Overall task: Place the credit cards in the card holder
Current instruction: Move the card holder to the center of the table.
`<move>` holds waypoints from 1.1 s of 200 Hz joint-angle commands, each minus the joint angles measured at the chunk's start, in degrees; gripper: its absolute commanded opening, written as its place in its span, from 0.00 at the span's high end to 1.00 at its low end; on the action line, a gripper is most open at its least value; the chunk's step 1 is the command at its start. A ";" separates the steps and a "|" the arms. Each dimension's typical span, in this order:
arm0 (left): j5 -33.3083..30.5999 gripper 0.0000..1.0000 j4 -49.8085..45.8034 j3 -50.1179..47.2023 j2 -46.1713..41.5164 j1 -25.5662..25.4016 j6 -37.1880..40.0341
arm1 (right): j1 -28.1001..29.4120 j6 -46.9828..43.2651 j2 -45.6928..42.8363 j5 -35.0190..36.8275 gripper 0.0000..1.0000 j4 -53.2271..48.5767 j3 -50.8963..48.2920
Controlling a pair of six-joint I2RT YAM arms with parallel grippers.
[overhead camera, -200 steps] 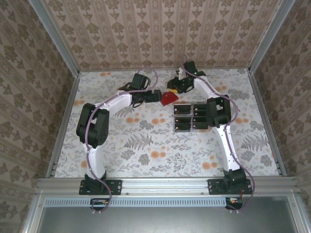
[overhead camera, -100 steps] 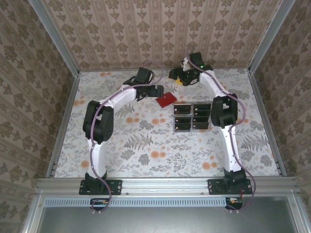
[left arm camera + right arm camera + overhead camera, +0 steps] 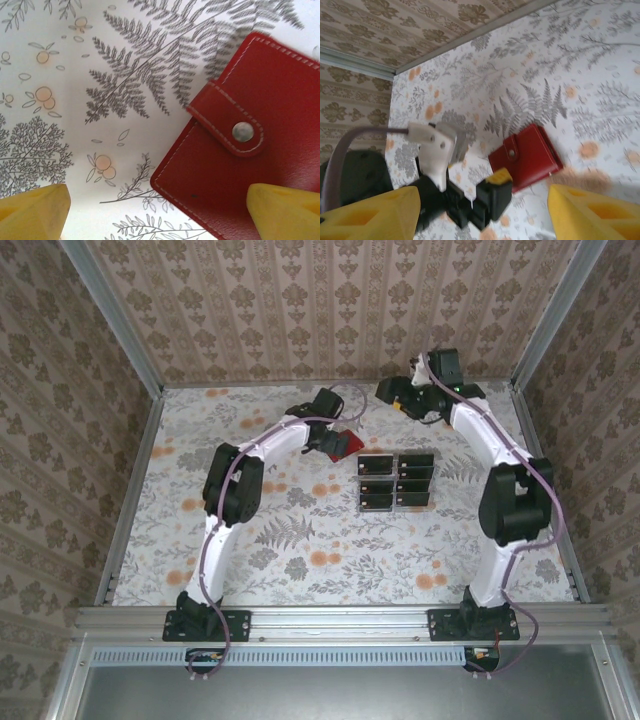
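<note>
Left of centre in the top view, my left gripper [image 3: 333, 439] has come down over the card holder [image 3: 346, 443], which a second ago sat at the right arm's fingers. The left wrist view shows its yellow fingertips [image 3: 32, 210] spread wide and empty. The right-hand one hangs over the red cover, though I cannot tell whether it touches. The card holder now lies flat on the patterned table [image 3: 300, 540], just up and left of the clear tray [image 3: 396, 507], with its snap [image 3: 242, 131] fastened.

At centre, the black credit cards [image 3: 376, 484] sit in that tray, untouched. At upper right, my right gripper [image 3: 395, 395] has pulled back toward the rear wall, jaws apart with nothing between them.

I read this as a handover. The wallet has been set down for the left arm to steady, and it must be unsnapped before any card goes in.
</note>
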 commanded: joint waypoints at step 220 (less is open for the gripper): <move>6.82 0.00 11.50 -68.54 -64.20 5.44 -20.70 | 30.63 -1.56 -1.70 17.07 0.31 -2.85 -11.94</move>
